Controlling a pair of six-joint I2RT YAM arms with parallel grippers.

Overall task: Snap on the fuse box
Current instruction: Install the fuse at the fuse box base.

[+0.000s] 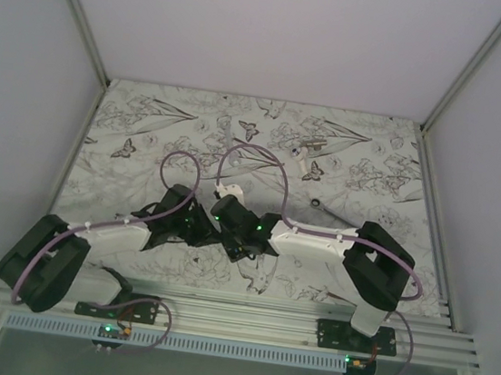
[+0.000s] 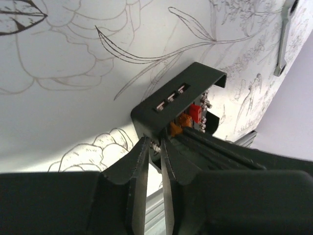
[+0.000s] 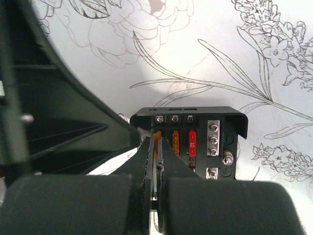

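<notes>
The fuse box [image 3: 217, 119] is a small black box on the flower-printed mat, with an orange fuse [image 3: 175, 140] and a red fuse [image 3: 192, 142] in its slots and silver screws beside them. My right gripper [image 3: 157, 146] is shut on another orange fuse [image 3: 157, 135] at the box's left slot. In the left wrist view my left gripper [image 2: 155, 145] is slightly open at the near edge of the fuse box [image 2: 166, 100]. In the top view both grippers meet at mid table, the left [image 1: 196, 227] and the right [image 1: 221, 217], and they hide the box.
A silver wrench [image 1: 312, 144] lies at the back right, also in the left wrist view [image 2: 283, 39]. Small white parts [image 1: 312, 169] and a small ring [image 1: 315, 202] lie near it. White walls enclose the mat [image 1: 148, 129]; a metal rail [image 1: 244, 315] runs along the near edge.
</notes>
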